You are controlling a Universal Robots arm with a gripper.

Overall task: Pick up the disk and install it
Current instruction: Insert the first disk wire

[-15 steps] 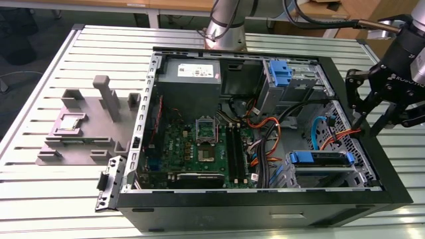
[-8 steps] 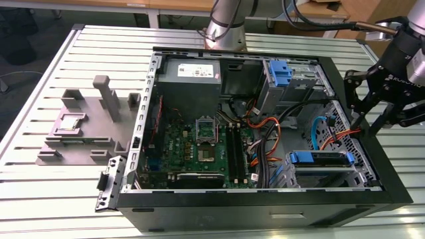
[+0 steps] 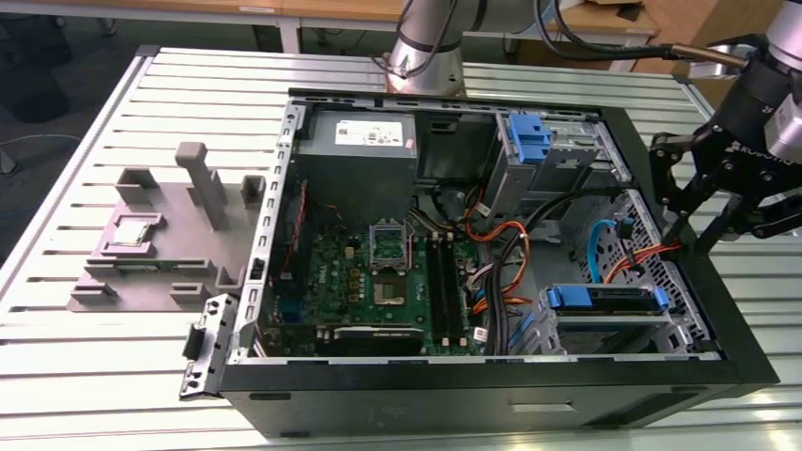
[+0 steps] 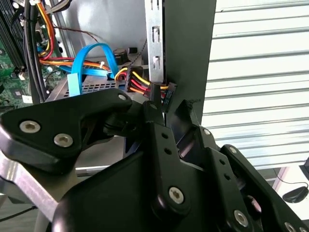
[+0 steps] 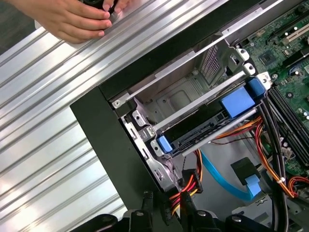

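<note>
Apparently late in the install: the disk (image 3: 606, 299) lies seated in its bay, at four o'clock in the case (image 3: 501, 378).
My claw (image 3: 700, 235) hangs at three o'clock over the case wall, fingers apart and gripping nothing. I judge any move needs care around the cables (image 5: 186, 184) beside it.

Single robot arm (image 3: 424, 42): silver-grey metal tube sections, darker ring at the joint. Black cable (image 3: 614, 45) loops beside it, ending in a copper-coloured tip. Wrist housing is black w/ white lettering. The gripper (image 3: 700, 230) is matte black, built of angular linkage bars. In second wrist view, chunky rounded links carry silver screws (image 4: 30, 126) & recessed bolts. In first wrist view, slim black fingers (image 5: 147, 205).
</note>
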